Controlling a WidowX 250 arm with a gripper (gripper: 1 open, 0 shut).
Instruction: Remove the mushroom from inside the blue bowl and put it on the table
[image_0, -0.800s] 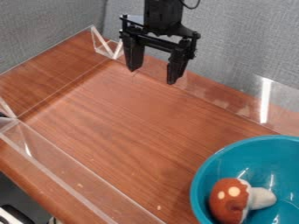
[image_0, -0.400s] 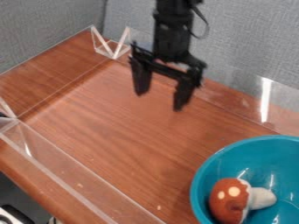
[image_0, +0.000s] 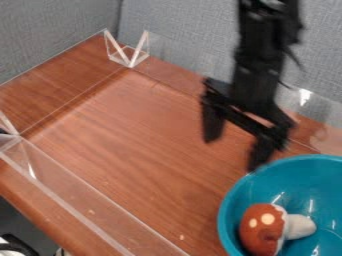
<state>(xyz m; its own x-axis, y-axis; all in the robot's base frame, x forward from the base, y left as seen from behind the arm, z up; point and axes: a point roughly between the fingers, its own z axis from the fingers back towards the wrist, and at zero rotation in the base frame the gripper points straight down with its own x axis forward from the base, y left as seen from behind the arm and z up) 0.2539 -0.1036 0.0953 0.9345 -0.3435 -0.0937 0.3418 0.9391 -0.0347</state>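
Note:
The mushroom (image_0: 269, 226) lies on its side inside the blue bowl (image_0: 315, 179) at the lower right, orange-red cap to the left and cream stem to the right. My gripper (image_0: 242, 143) hangs open above the table (image_0: 120, 130), fingers pointing down, just beyond the bowl's upper-left rim. Its black fingers (image_0: 213, 120) hold nothing. It stands up and to the left of the mushroom, apart from it.
Low clear acrylic walls (image_0: 54, 185) edge the wooden tabletop along the left, front and back. A grey fabric panel stands behind the table. The bowl is cut off by the right and bottom edges of the view.
The open gripper has travelled from the back of the table down and to the right, ending close to the bowl's rim. The mushroom and bowl have not moved.

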